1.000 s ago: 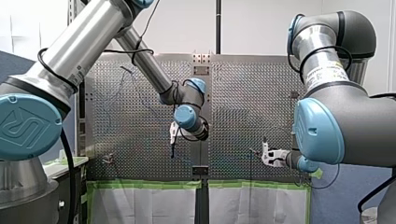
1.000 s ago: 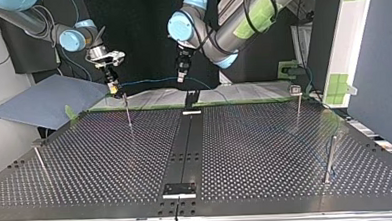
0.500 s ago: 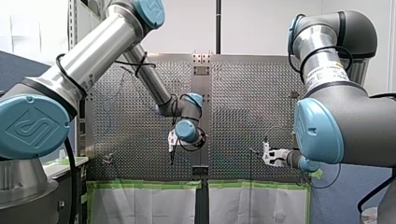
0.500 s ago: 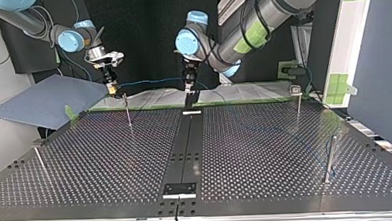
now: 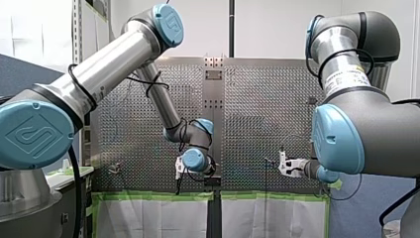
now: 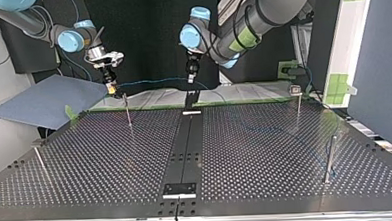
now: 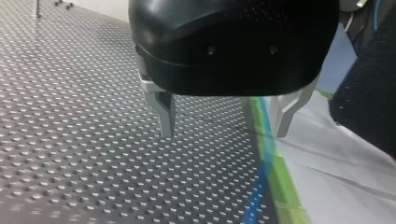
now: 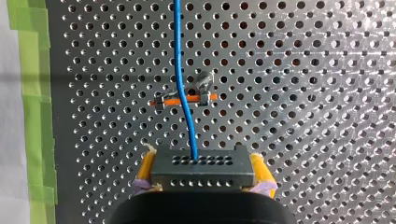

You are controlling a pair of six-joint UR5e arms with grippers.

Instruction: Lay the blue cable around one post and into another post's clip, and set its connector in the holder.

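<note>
Right end effector (image 8: 202, 171) clamps connector (image 8: 201, 163); blue cable (image 8: 180, 70) passes post clip (image 8: 184, 98); left end effector (image 7: 223, 129) spread, empty, above surface (image 7: 70, 116).

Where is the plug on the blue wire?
The connector sits clamped in my right gripper, with an orange clip just ahead of it, over the table's far left corner in the top view.

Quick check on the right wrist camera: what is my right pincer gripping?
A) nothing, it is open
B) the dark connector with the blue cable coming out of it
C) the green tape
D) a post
B: in the right wrist view the right pincer has its yellow pads clamped on the connector, and the blue cable runs out ahead of it across a post's clip.
</note>
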